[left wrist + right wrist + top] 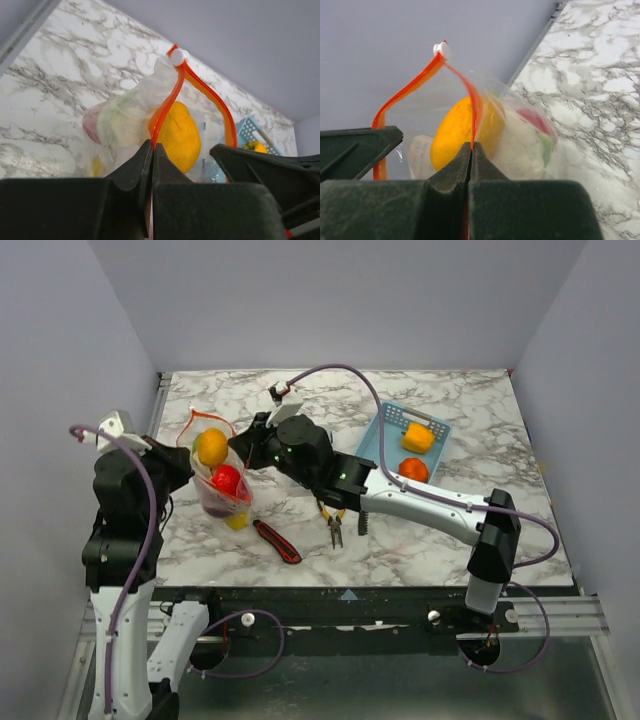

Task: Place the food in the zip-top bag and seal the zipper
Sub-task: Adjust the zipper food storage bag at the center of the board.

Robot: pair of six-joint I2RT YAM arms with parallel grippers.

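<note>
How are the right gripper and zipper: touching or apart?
Touching. The right wrist view shows the right gripper shut on the zipper, the strip pinched where the jaws meet.

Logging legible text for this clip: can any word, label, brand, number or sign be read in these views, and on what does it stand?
None can be read.
The zip-top bag, its zipper, the light blue basket, the utility knife and the pliers show no print that can be made out.

The top camera is looking down on the table (490,410) from six o'clock; both wrist cameras are closely sharing the zip-top bag (125,115) (520,145).
</note>
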